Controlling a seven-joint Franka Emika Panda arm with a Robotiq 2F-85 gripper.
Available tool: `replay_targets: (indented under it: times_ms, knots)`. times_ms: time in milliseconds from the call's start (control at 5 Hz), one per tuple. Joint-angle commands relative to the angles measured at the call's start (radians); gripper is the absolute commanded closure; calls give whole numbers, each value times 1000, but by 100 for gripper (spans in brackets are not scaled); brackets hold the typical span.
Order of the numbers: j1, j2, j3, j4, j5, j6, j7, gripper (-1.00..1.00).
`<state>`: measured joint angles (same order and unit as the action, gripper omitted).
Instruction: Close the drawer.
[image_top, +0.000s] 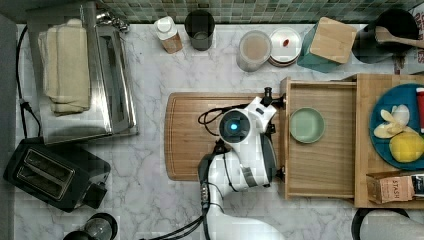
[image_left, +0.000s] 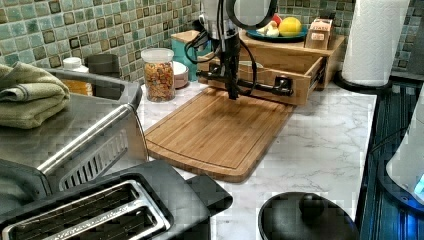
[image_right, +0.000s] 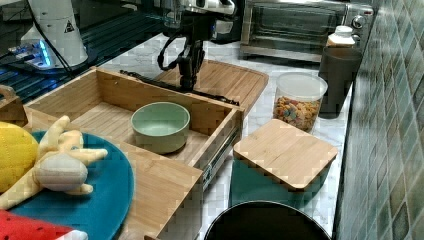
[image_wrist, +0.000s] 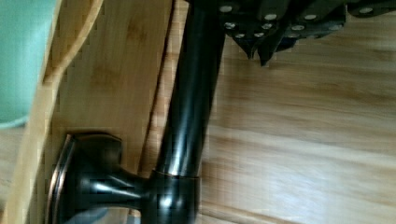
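The light-wood drawer (image_top: 320, 165) (image_right: 112, 95) stands pulled out from under its box, with a green bowl (image_top: 307, 125) (image_right: 160, 125) inside. A black bar handle (image_left: 265, 89) (image_wrist: 187, 116) runs along the drawer's front. My gripper (image_left: 233, 95) (image_right: 187, 85) (image_wrist: 257, 53) points down just in front of that handle, on the cutting board's side. Its fingers are shut together beside the bar, not around it. In the top view my arm covers the middle of the handle.
A bamboo cutting board (image_top: 185, 135) (image_left: 215, 130) lies on the marble counter in front of the drawer. On the box top sit a blue plate (image_top: 390, 145) of toy fruit and a tea box (image_top: 395, 187). A cereal jar (image_left: 159, 75), teal canister (image_right: 280, 170), toaster oven (image_top: 80, 75) and toaster (image_top: 50, 175) stand around.
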<state>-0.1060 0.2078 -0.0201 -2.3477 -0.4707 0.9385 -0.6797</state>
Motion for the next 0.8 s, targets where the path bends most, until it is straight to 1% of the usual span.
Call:
replay_targets:
  times_ms: [200, 400, 600, 800]
  knots:
    - [-189, -4, -176, 133, 102, 125, -339, 100]
    - [-326, 53, -98, 294, 138, -43, -428, 100]
    - [-325, 81, -184, 319, 225, 40, -559, 100]
    - [-392, 115, -188, 359, 278, 81, -614, 100]
